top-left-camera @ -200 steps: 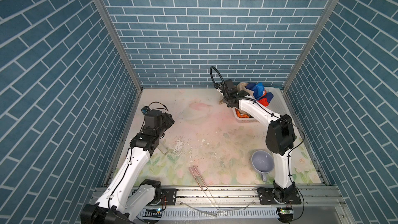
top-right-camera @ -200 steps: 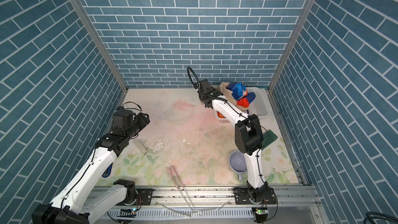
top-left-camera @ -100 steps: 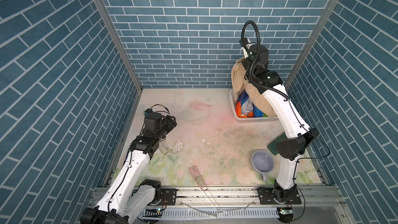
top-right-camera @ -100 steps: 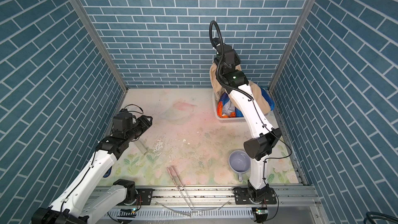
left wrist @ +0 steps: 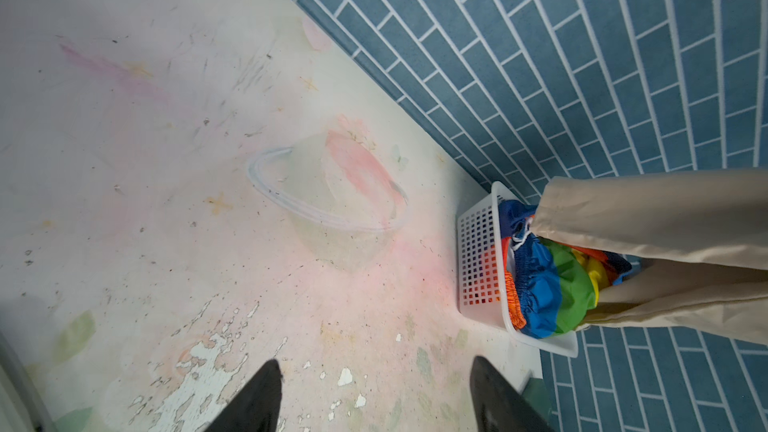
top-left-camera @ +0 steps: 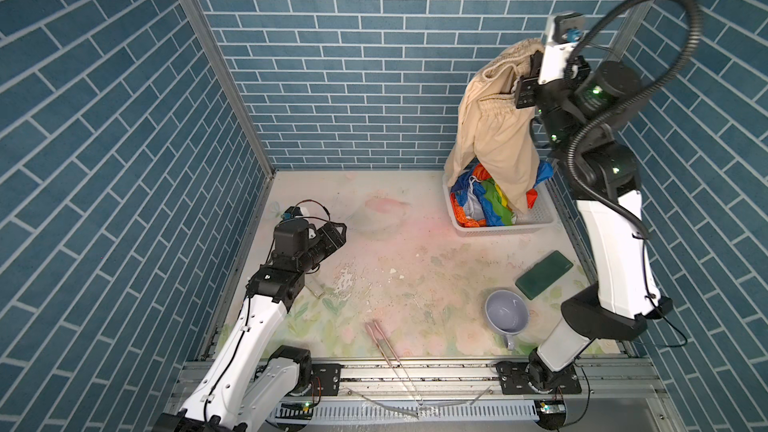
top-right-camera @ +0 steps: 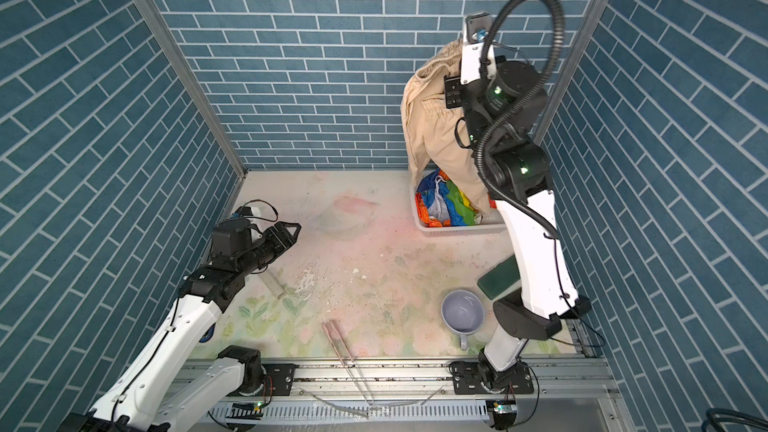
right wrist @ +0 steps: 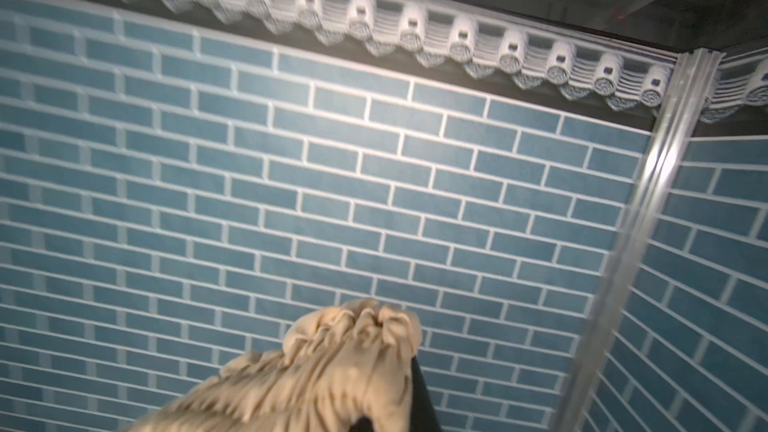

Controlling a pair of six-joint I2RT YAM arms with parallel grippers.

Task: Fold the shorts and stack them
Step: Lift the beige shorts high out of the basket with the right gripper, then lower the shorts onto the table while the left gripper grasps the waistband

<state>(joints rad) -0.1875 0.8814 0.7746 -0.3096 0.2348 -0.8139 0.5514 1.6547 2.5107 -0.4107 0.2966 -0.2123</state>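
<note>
**Top views.** Your right gripper (top-left-camera: 535,56) was down at the white perforated plastic basket (top-left-camera: 536,224) a second ago. It now stands at full height over the 1 o'clock corner of the table (top-left-camera: 415,243), clenched on the gathered elastic waist of the plain beige cloth shorts (top-left-camera: 494,139). The beige shorts hang full length from it. Their leg hems reach down to the basket, across the shiny rainbow-striped shorts (top-left-camera: 484,201), which lie crumpled inside. Whether the hems touch them cannot be told.

Judgement: extraction is nearly complete and no fold is begun. The garment must next be carried to open table toward 9 o'clock.

The right arm rears nearly upright, with its wrist tipped toward the back wall. Your left gripper (top-right-camera: 293,231) waits low at 9 o'clock and points toward 2 o'clock. Its jaws are parted wider than a second ago and hold nothing.

**Left wrist view.** The left gripper (left wrist: 374,367) shows both fingers spread over bare table (left wrist: 208,243), with nothing between them. Ahead, the basket (left wrist: 478,251) holds the rainbow-striped shorts (left wrist: 552,292), and the beige shorts (left wrist: 648,218) hang over them.

**Right wrist view.** The camera looks up at the wall. The bunched waistband of the beige shorts (right wrist: 332,363) fills the grip, and one dark finger (right wrist: 420,396) shows beside it. The blur suggests that the arm is in motion.
</note>
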